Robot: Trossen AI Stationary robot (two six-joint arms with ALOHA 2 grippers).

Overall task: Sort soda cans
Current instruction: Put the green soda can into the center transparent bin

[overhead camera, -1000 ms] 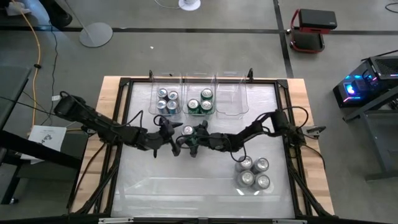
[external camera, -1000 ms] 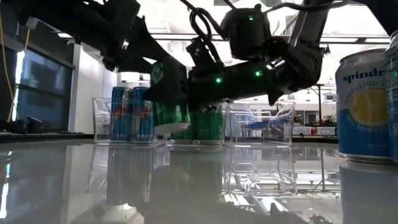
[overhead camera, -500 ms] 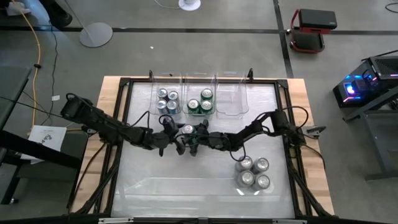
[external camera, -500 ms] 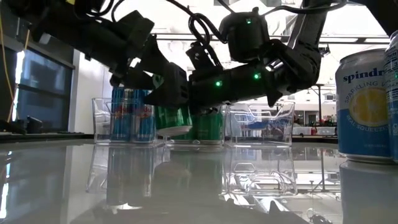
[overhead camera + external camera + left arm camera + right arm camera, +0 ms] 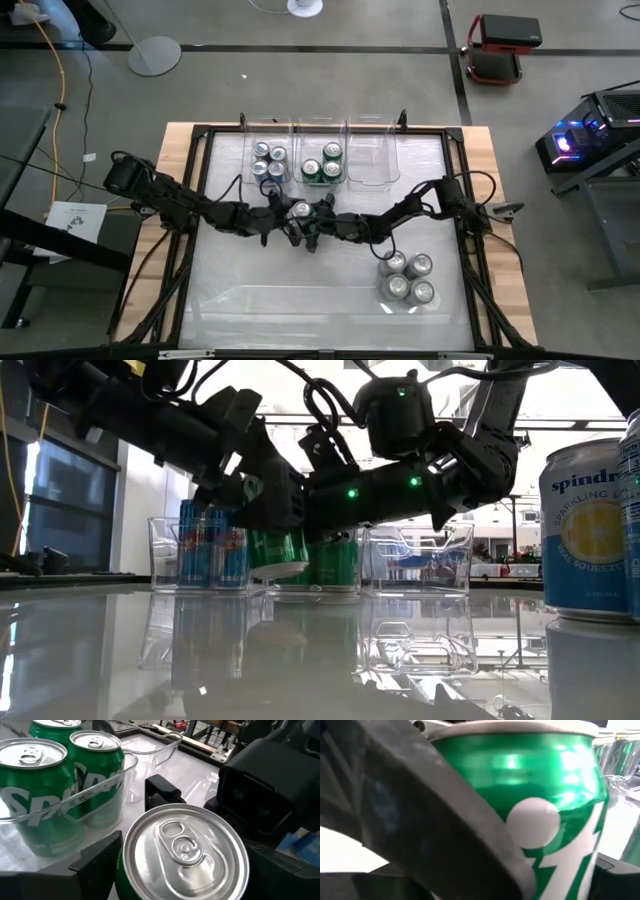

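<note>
A green soda can (image 5: 302, 209) hangs over the middle of the table, its silver top (image 5: 186, 851) up. My right gripper (image 5: 312, 222) comes from the table's right and is shut on it. My left gripper (image 5: 285, 216) comes from the left and stands open, one finger (image 5: 95, 865) on either side of the can; I cannot tell if it touches. Behind stand three clear bins: the left with blue cans (image 5: 268, 162), the middle with green cans (image 5: 322, 165), the right (image 5: 372, 165) empty. My right gripper pinches the green can's side wall (image 5: 555, 785) between its two fingers, coming level from the table's right. One finger (image 5: 164, 795) shows against the can's far side; the other shows against its near side. The can (image 5: 278, 550) is upright, lifted clear of the table.
Several silver-grey cans (image 5: 405, 277) stand together near the table's right front; one (image 5: 585, 530) fills the low view's right edge. A black frame (image 5: 200, 135) rims the white table top. Open surface lies at the front left.
My left gripper has moved toward the table's right and down, closing in on the green can until its open fingers flank it, and has rolled a little. The right gripper and the can have kept still.
</note>
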